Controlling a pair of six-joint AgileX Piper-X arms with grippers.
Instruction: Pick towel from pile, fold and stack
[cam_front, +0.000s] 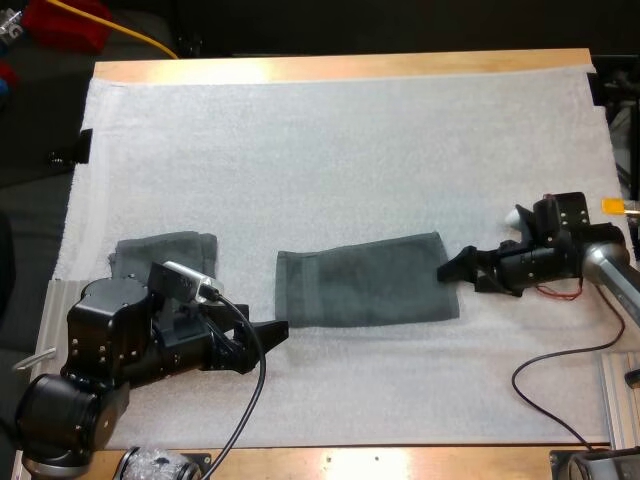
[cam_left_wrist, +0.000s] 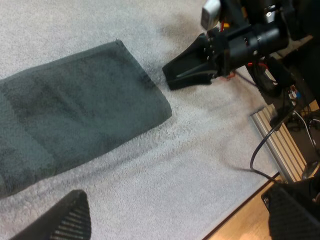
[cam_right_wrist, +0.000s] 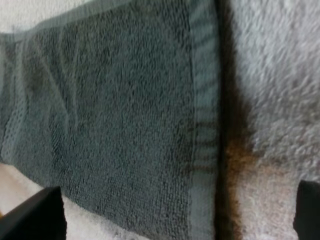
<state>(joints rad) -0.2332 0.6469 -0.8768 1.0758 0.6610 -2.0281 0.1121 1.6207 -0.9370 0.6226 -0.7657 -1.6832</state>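
Centrally on the white mat (cam_front: 350, 120) lies the towel (cam_front: 365, 280), a flat strip running left to right. Soft, light and limp, it will likely sag unless pinched at a hemmed corner. A second towel (cam_front: 165, 250) sits well to its left. The right gripper (cam_front: 448, 268), fingers wide apart, hovers at the strip's right end. The left gripper (cam_front: 278, 330), also wide, sits just near of its left corner.
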